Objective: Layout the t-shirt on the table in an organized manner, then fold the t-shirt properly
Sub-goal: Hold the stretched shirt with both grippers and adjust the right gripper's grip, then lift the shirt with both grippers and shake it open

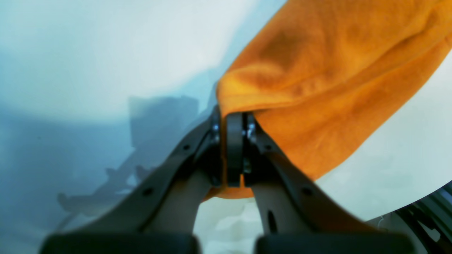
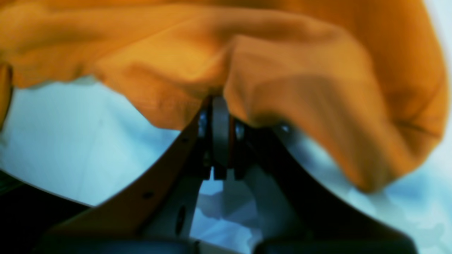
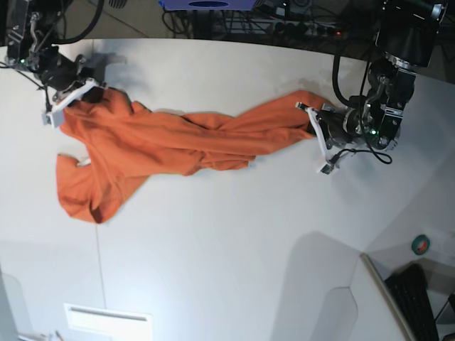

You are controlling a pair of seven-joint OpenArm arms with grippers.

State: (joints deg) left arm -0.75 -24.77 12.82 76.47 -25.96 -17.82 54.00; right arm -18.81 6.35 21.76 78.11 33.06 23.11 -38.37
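At the left of the base view, the right gripper (image 3: 71, 96) has its fingers (image 2: 220, 134) pinched onto an edge of the t-shirt (image 3: 142, 145), where a bunched lobe of cloth sags down onto the tabletop (image 3: 234, 241). From there the orange fabric runs across as a twisted, rope-like band, not yet spread flat. At the right, the left gripper (image 3: 316, 128) has its fingers (image 1: 235, 148) clamped on the far end of the cloth. The shirt looks light, soft and limp, so it will likely droop and crease wherever unsupported; it should not slip much from a firm pinch. Holding at 2 corners or a hem edge, then drawing apart, seems the surest way to flatten it.
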